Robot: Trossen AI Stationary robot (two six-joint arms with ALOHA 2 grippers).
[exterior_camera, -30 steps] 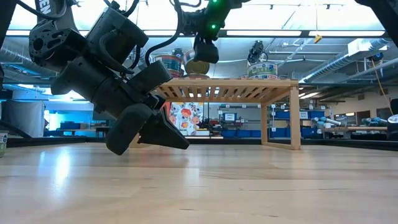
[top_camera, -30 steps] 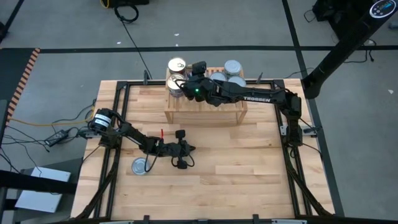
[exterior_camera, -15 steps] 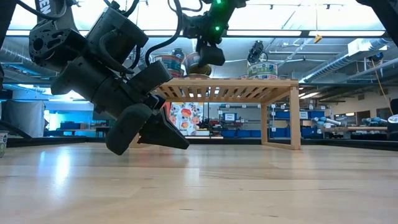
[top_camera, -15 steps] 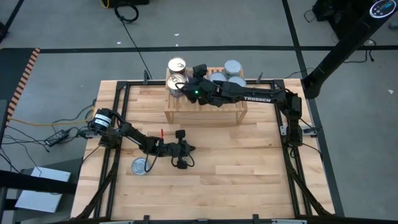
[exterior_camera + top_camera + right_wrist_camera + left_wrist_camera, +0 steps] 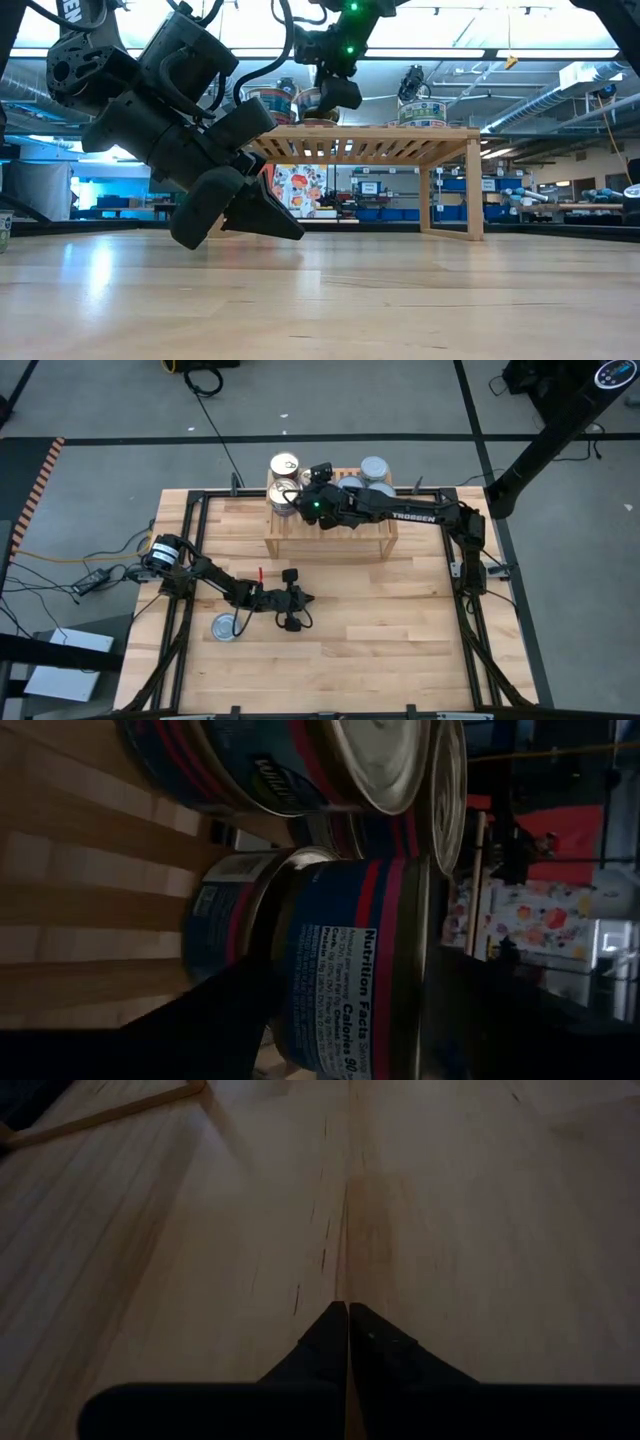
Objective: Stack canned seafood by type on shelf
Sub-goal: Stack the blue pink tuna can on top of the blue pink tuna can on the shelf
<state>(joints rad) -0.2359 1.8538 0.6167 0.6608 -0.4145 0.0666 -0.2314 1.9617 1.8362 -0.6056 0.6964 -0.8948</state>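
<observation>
Gold-topped tins (image 5: 284, 464) sitting on the wooden shelf (image 5: 330, 540).
The right tool (image 5: 303, 498) is hovering with fingers spread around a blue-labelled tin (image 5: 345, 970); silver-topped tins (image 5: 374, 468) are standing behind it. The left tool (image 5: 307, 598), pressed together, is waiting above the table (image 5: 380, 630).

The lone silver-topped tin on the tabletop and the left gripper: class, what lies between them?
In the high view, bare plank tabletop and a loop of the left arm's black cable separate the silver-topped round tin from the left gripper; nothing else lies there.
</observation>
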